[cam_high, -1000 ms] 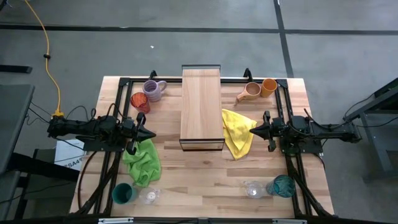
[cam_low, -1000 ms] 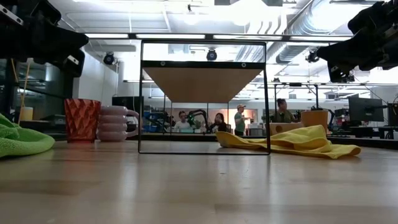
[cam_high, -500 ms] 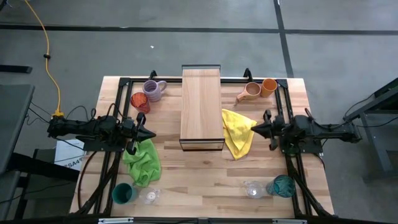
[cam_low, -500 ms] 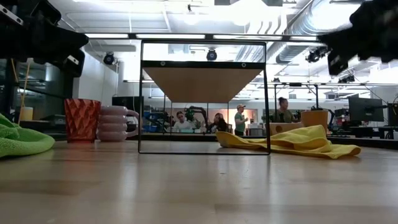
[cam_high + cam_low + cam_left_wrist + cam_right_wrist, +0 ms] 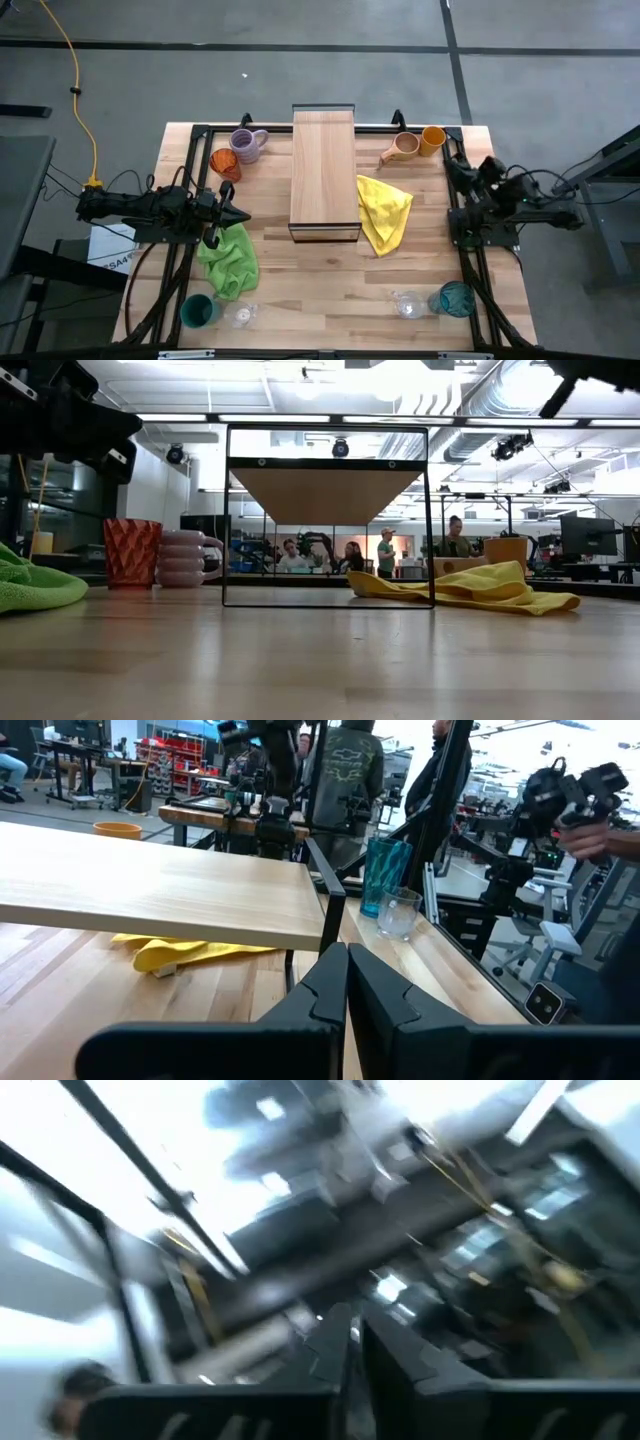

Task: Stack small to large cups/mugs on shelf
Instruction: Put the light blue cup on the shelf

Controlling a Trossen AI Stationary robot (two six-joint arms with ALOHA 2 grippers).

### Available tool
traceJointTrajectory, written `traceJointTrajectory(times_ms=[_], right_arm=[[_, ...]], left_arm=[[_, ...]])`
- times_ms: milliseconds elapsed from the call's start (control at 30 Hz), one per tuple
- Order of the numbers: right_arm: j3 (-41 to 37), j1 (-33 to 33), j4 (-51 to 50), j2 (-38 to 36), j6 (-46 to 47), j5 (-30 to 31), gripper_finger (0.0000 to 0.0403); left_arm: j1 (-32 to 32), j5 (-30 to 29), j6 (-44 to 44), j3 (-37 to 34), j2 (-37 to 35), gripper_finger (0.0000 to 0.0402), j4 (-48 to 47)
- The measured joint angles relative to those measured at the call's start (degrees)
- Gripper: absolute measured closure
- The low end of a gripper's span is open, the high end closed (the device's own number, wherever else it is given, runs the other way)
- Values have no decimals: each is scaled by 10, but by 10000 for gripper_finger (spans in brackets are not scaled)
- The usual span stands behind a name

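The light-wood shelf is standing bare mid-table, while a lavender mug and orange tumbler are sitting left of it, a tan mug and orange cup right, and teal tumblers with clear glasses are waiting at the near corners.

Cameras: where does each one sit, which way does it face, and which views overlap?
High view: overhead, straight down on the shelf; both arms show, left end effector beside the green cloth.
Low view: table height, level under the shelf; a dark arm at top left.
Left wrist view: looks along the shelf to a teal cup and clear glass; its own shut fingers show.
Right wrist view: tilted up at the ceiling, blurred.
Shared: high, low and left wrist show the yellow cloth.
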Motion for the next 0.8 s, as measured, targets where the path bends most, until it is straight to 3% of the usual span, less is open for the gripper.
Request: traceJointTrajectory(times_ms=[333,533,800], right_arm=[[280,-49,-366,216,-17,154,235],[349,-71,-425,300,-21,159,175],[363,-80,-472,343,6,143,166]], left_arm=[[0,0,0,0,0,401,0],[0,0,0,0,0,401,0],[0,0,0,0,0,401,0]])
